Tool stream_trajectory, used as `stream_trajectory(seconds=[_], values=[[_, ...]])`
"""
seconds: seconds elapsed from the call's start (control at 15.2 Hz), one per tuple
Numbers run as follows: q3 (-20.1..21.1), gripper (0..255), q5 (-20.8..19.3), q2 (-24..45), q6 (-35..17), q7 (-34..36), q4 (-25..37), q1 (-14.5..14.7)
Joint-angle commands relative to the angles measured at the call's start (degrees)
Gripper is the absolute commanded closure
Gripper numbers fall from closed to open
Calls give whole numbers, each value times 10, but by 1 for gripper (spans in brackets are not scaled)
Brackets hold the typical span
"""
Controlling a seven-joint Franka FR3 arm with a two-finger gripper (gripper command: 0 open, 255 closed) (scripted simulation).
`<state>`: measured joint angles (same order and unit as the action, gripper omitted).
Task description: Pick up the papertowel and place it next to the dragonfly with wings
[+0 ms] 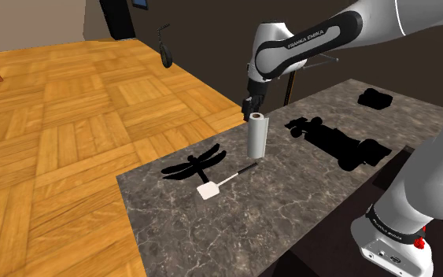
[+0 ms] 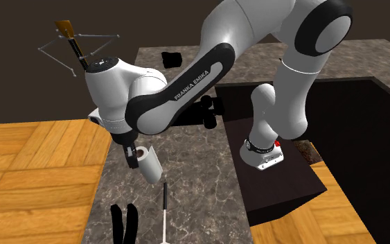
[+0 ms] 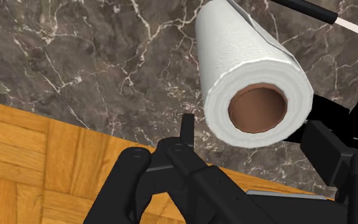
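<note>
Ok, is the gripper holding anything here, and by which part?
Nothing appears held. The gripper is open beside the top end of the paper towel roll; the roll stands on the table.

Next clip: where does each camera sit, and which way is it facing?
Shoulder view: beside the stand, looking down over the marble table; arm and stand show.
Second exterior view: at the table's dragonfly end, looking along the table, with arm and stand in view.
Wrist view: at the wrist, looking along the end effector at the paper towel roll.
All three share the roll.
</note>
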<state>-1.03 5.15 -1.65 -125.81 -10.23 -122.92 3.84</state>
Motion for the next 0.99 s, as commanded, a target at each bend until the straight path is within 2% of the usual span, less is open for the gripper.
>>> stream_trajectory(seconds=[0.0, 0.26, 0.53, 0.92], values=[[0, 0, 0, 0, 0, 0, 0, 0], [0, 0, 0, 0, 0, 0, 0, 0], [-2, 0, -4, -30, 70, 2, 40, -2], [-2, 0, -4, -30, 70, 2, 40, -2]])
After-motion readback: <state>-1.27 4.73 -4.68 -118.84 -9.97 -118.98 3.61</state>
